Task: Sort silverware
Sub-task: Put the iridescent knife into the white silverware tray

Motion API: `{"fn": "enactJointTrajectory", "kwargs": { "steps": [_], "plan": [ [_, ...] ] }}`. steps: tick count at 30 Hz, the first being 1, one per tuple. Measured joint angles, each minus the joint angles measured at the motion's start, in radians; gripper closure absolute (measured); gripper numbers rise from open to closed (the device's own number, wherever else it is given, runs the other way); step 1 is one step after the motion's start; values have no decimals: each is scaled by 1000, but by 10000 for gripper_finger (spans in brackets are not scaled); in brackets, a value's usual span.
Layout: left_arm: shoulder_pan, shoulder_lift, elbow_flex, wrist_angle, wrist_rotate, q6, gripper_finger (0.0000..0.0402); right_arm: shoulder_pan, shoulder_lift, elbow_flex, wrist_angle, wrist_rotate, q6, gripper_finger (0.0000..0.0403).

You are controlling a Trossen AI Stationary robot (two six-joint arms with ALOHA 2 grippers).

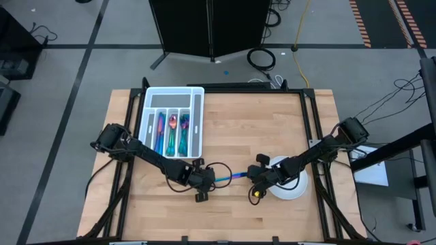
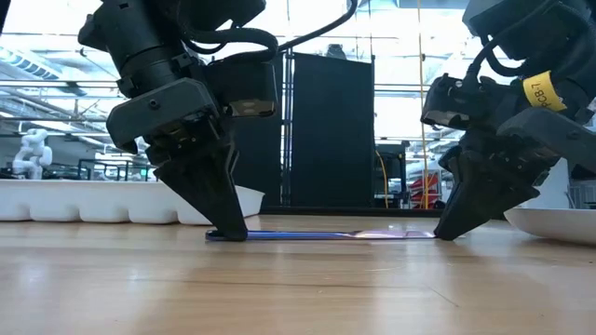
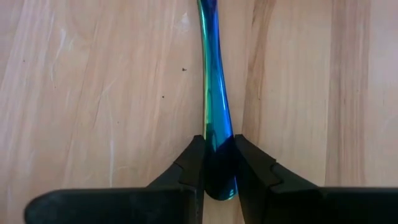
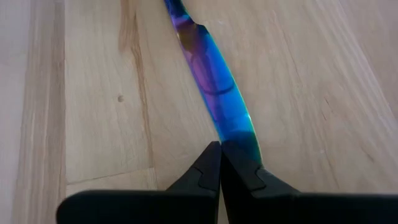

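Note:
One rainbow-metal knife [image 1: 231, 176] lies flat on the wooden table between my two grippers, its handle toward the left and its blade toward the right. My left gripper [image 1: 210, 178] is shut on the handle end. My right gripper [image 1: 251, 178] is shut, with its tips down on the blade's tip. Several more pieces of silverware [image 1: 170, 133] lie in the compartments of the white divided tray [image 1: 198, 122] at the far left. My left gripper pinches the knife's handle end [image 3: 217, 155] between its two fingers [image 3: 255, 168], by the handle's two long edges. The fingers slant down from the table's left and lie along the knife. The knife [image 2: 326, 234] rests flat on the table. My right gripper's shut fingers [image 4: 208, 165] slant down from the table's right onto the blade's tip [image 4: 242, 137]. The tip runs under one finger, which hides the end of it. The blade lies flat on the table.
A round white plate [image 1: 294, 188] sits on the table just right of my right gripper and shows low in the low view [image 2: 559, 223]. The tray [image 2: 93, 200] stands at the far left. Bare wood lies toward the near edge [image 1: 225, 218].

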Motion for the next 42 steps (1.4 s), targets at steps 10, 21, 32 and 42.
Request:
{"fn": "enactJointTrajectory", "kwargs": {
  "steps": [10,21,32,42],
  "plan": [
    [1,-21,25,-42,2,38,345,38,-139,-1,33,109,-95,403],
    [0,-31,24,-52,-8,38,345,53,-143,0,83,162,-106,403],
    [1,-31,23,-49,-17,38,343,-3,-111,1,112,129,-75,329],
    [1,-31,24,-49,-21,37,343,-81,-52,-2,160,-57,-65,230]
  ]
}}
